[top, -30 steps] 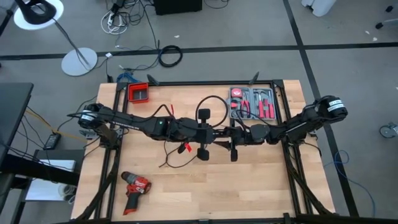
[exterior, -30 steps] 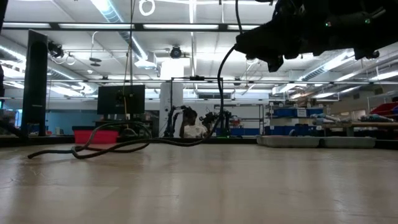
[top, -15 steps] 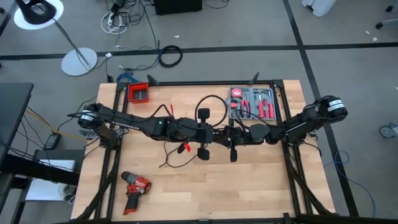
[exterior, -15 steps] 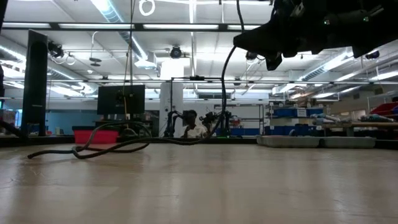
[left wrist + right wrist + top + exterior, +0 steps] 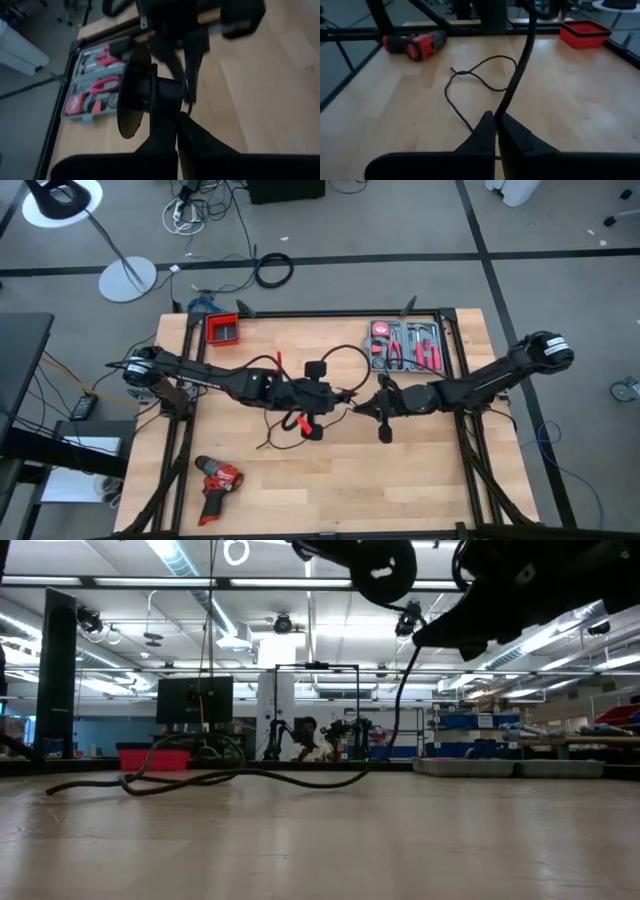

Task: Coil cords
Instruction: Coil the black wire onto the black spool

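The right gripper point(image 5: 495, 122) has just clamped the cord point(image 5: 517, 70). The left gripper point(image 5: 177, 120) stays clenched on it over the bench point(image 5: 400, 470), so another loop can be drawn.

Black cord point(image 5: 517, 75) runs up from the dark right gripper point(image 5: 496, 131), over pale, blond wood table point(image 5: 580, 105). Beyond those fingers, a red-and-black drill point(image 5: 415, 44); off to the side, a bright red bin point(image 5: 585, 32). Past the black left gripper point(image 5: 175, 135), a grey tool case point(image 5: 92, 95) with red-handled tools.
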You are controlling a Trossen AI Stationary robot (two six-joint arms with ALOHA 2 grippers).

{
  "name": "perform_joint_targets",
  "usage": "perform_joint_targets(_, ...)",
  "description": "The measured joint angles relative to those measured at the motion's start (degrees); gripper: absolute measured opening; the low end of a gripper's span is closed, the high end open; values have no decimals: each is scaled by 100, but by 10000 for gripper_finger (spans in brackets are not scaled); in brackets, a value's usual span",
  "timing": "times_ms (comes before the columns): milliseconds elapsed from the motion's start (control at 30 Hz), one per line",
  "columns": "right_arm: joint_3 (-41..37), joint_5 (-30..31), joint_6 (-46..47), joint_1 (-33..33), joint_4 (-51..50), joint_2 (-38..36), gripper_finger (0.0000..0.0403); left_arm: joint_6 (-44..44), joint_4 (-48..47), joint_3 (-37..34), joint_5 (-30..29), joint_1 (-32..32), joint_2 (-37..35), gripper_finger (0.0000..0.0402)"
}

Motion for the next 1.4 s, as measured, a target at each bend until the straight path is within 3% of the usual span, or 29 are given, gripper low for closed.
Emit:
perform_joint_targets(267,109,-44,0,265,-596,-588,3,-20,-238,0,-35,20,0,0)
perform_joint_targets(600,1676,-248,-644,404,-3308,-729,3,-303,-255,-78,515,122,0,0)
perform_joint_targets(767,2093,-570,-803,392,-3558,-729,3,-631,251,-467,1180,125,0,0)
perform_joint_targets(1067,2140,-823,-1179,394,-3568,-725,4,-824,1478,-1094,2182,127,4,0)
perform_joint_targets(1233,2154,-851,-1486,353,-3414,-734,4,-857,1796,-1154,2506,130,7,0)
perform_joint_targets(1400,2455,-1142,-1225,247,-4104,-772,4,-890,1619,-1150,2529,133,7,0)
